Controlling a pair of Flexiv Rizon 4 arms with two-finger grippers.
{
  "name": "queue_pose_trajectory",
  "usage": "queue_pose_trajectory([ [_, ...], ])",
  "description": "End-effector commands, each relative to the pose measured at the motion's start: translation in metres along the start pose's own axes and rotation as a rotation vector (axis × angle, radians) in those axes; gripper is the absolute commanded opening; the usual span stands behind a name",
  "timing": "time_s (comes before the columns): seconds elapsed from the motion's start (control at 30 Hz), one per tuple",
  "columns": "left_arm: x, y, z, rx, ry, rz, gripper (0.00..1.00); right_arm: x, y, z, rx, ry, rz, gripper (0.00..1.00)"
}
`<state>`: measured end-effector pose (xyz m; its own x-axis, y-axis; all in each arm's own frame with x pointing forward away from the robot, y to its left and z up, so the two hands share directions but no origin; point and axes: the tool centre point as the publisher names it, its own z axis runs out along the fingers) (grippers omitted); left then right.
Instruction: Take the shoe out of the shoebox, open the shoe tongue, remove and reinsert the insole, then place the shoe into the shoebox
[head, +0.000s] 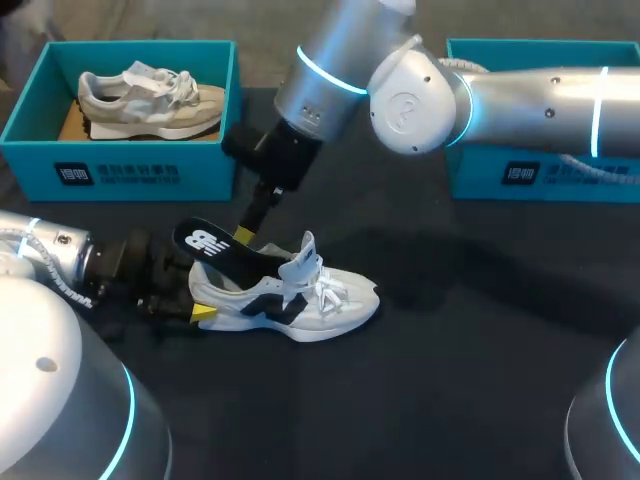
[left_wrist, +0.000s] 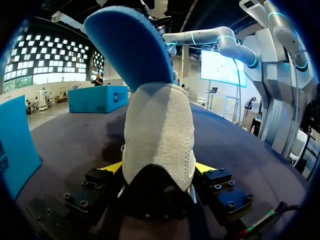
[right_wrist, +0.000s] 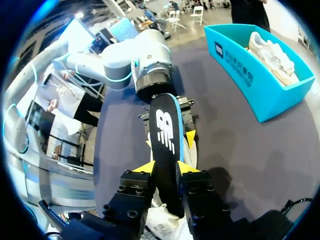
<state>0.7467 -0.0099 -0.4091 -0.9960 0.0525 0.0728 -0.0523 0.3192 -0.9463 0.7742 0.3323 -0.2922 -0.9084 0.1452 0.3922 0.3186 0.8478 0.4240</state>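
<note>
The shoe (head: 300, 300) lies near mid-table, outside the box (head: 130, 172) at 11 o'clock. The left gripper (left_wrist: 157, 172) clamps its heel from 9 o'clock, likely to steady it. The right gripper (right_wrist: 166, 168) pinches the insole (right_wrist: 164, 130), which rises toward 10 o'clock, half inside.

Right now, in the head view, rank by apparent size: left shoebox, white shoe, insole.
Largest to smallest:
1. left shoebox
2. white shoe
3. insole, its front end hidden inside the shoe
</note>
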Motion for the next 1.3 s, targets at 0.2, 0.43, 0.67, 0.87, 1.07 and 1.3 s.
queue_pose_trajectory([
  [0.2,0.0,0.0,0.001,0.0,-0.001,0.0,0.0,-0.018,0.004,0.018,-0.024,0.131,-0.002,0.28],
  [0.43,0.0,0.0,0.001,0.0,-0.001,0.0,0.0,-0.017,0.007,0.028,-0.038,0.154,0.005,0.27],
  [0.67,0.0,0.0,0.001,0.0,-0.001,0.0,0.0,-0.013,0.007,0.036,-0.074,0.172,0.018,0.26],
  [0.87,0.0,0.0,0.001,0.0,-0.001,0.0,0.0,-0.009,0.005,0.039,-0.1,0.175,0.024,0.21],
  [1.07,0.0,0.0,0.001,0.0,-0.001,0.0,0.0,-0.008,0.002,0.039,-0.107,0.179,0.024,0.08],
  [1.3,0.0,0.0,0.001,0.0,-0.001,0.0,0.0,-0.006,0.0,0.035,-0.114,0.177,0.014,0.0],
])
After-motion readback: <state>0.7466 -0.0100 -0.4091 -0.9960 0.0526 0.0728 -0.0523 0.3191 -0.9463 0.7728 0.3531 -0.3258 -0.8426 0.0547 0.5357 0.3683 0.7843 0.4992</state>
